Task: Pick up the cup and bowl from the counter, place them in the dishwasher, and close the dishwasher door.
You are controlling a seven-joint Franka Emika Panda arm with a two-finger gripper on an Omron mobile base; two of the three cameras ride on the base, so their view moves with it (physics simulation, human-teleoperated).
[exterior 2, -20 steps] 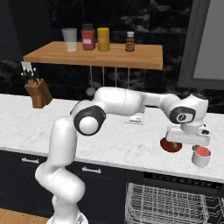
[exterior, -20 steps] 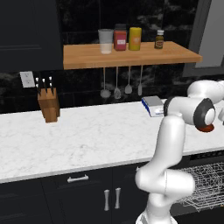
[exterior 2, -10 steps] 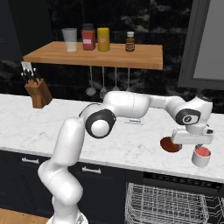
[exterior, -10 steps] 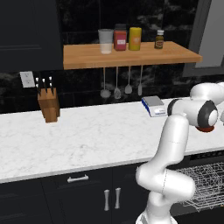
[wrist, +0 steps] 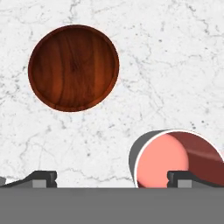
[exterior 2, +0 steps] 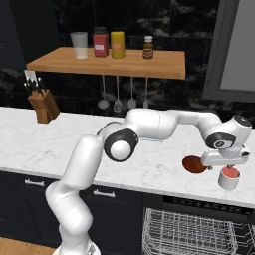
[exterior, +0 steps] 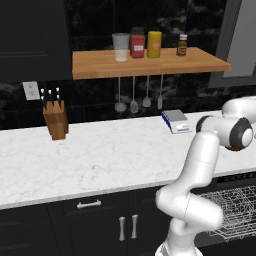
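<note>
- Left base view: the counter is a long white marble slab with faint grey veins, running across a dark kitchen with a black stone back wall. A knife block stands at its left, a small scale near the wall at its right. Above hangs a brown wooden shelf bearing a pale tumbler, a red-labelled jar, a yellow jar and a small dark bottle; ladles hang below it. Black cabinets sit under the slab, and at lower right the dishwasher shows its pale wire rack.
- Right base view: the gripper hangs low over the counter's right end, right above the cup, which stands upright just beside the bowl. The rack lies open below the counter edge.
- Hand view: the bowl sits on bare marble, apart from the cup; the fingertips are spread wide, holding nothing, one over the cup's rim.
</note>
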